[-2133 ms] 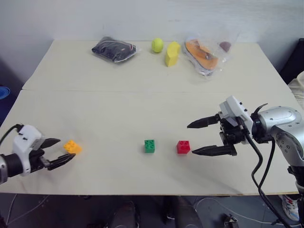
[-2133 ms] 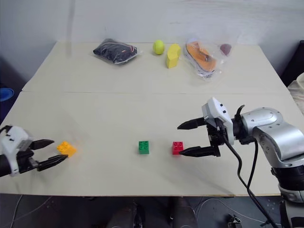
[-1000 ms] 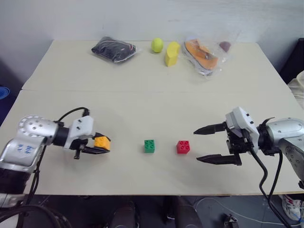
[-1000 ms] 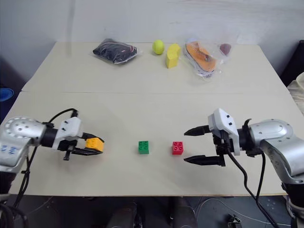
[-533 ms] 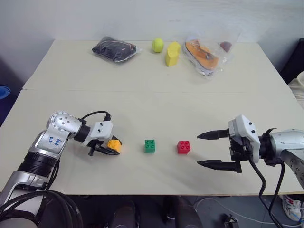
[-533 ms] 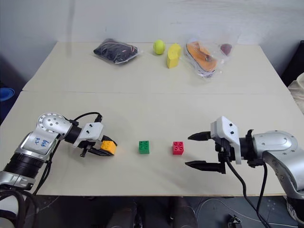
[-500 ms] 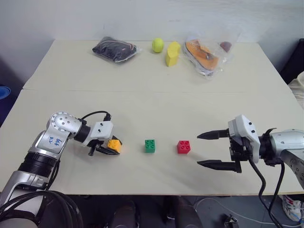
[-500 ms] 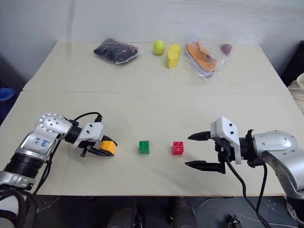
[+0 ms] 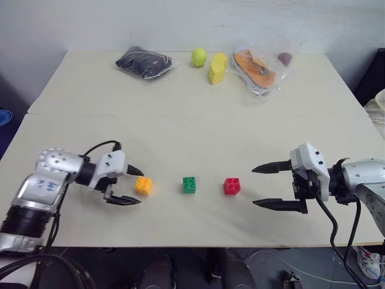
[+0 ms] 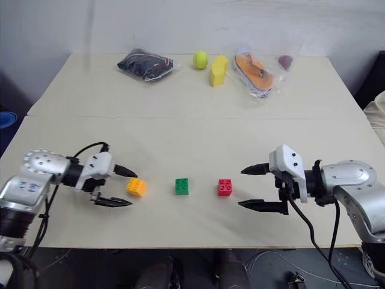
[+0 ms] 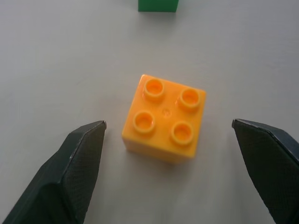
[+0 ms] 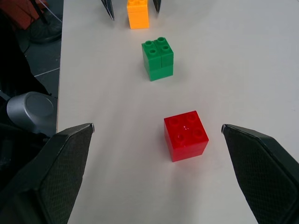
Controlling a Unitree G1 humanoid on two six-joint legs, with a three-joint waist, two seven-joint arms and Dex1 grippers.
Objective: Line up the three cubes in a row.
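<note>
We are seeing three cubes sitting in a row near the front edge of the bench (image 9: 180,90): orange cube (image 9: 143,185), green cube (image 9: 189,185), red cube (image 9: 232,186), with bare surface around them. Our left gripper (image 9: 133,186) is holding its fingers wide around the orange one, touching nothing. Our right gripper (image 9: 257,186) is hovering wide open beside the red. Two clear bags (image 9: 260,66) are lying at the far edge, beside a ball (image 9: 199,57).

Along the far edge of the pale counter (image 9: 180,96) lie a dark bagged bundle (image 9: 144,62), a yellow-green ball (image 9: 199,57), a curved yellow foam block (image 9: 218,67) just beside it, and a clear bag holding something orange (image 9: 257,69).
</note>
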